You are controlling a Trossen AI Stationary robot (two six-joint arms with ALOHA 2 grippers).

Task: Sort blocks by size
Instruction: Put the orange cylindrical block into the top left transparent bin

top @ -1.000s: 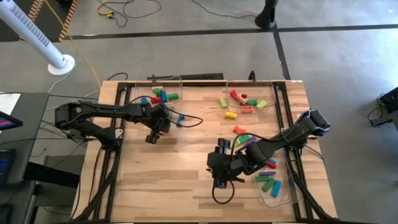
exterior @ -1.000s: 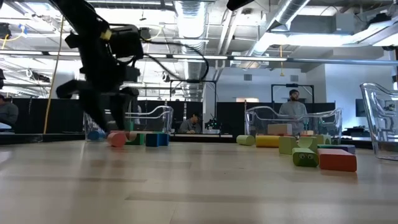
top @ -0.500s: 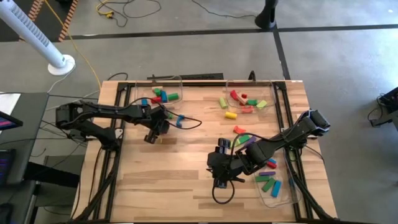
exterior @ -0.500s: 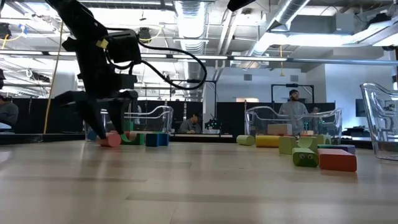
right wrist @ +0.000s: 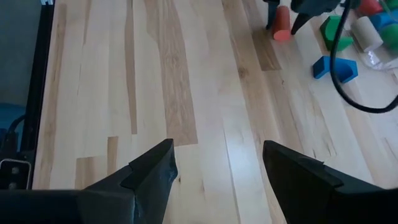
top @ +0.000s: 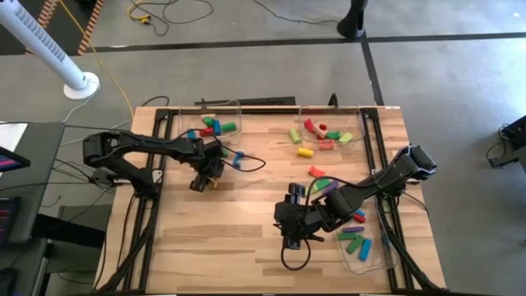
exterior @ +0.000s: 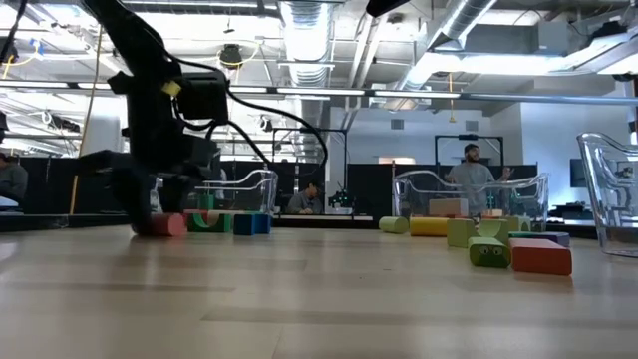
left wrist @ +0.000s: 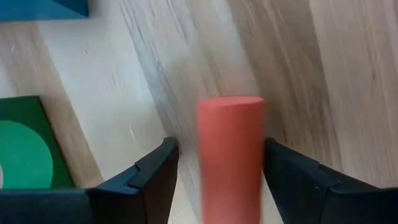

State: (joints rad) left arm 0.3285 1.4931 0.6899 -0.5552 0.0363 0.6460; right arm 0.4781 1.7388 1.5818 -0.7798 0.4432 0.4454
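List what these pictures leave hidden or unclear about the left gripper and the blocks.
- Left gripper: whether its fingers touch the red cylinder between them; left wrist view is blurred.
- Cylinder's near end: cut off by that view's edge.
- Blocks in the right tray: partly covered by the right arm, high view.
- Far tray's blocks: too small to count.

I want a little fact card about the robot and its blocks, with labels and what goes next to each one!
Left hand: low on the table near the back left tray, fingers either side of a red cylinder, gaps showing, not gripping it.
Right hand: open, empty, over bare wood at the table's middle front.
Nearby blocks: green block and blue block beside the left hand.
Loose blocks: yellow cylinder, orange block on the right half.
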